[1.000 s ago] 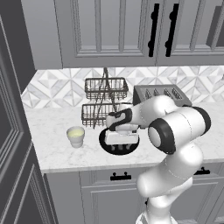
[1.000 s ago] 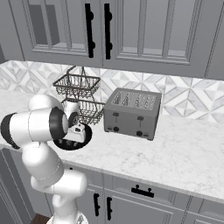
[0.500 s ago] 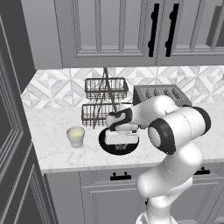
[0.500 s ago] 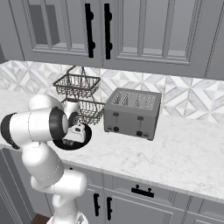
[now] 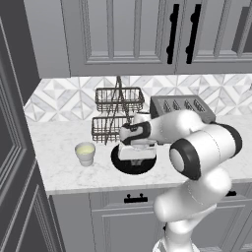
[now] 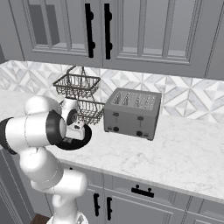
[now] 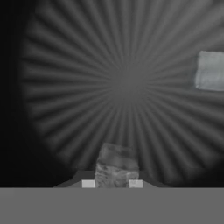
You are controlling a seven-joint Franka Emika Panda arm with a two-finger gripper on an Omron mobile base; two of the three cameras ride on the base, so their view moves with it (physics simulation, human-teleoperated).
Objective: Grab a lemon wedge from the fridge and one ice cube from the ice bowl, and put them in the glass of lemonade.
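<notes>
Since it sits between the finger tips: the ice cube (image 7: 116,165) lies low in the ice bowl (image 7: 65,109), seemingly pinched by the gripper (image 7: 112,183).
Handling: small, hard and probably slick (a judgement); light, so a modest squeeze on two flat opposite faces should do.
Gripper state: nearly closed, jaws flanking the cube; a firm hold looks likely but cannot be confirmed.
Cube look: translucent grey-white, blocky, mottled faces.
Second cube (image 7: 211,71): paler, squarish, well apart near the bowl's far side.
Bowl: black, round, shallow, with ribs radiating from its centre; it rests on the counter (image 5: 59,147).
Glass of lemonade (image 5: 85,153): pale tapered cup of yellow liquid, near the bowl.
Counter: white marbled stone, smooth.
Wire rack (image 5: 117,114): dark two-tier basket behind the bowl.
Toaster (image 6: 132,113): grey metal box with four slots.
</notes>
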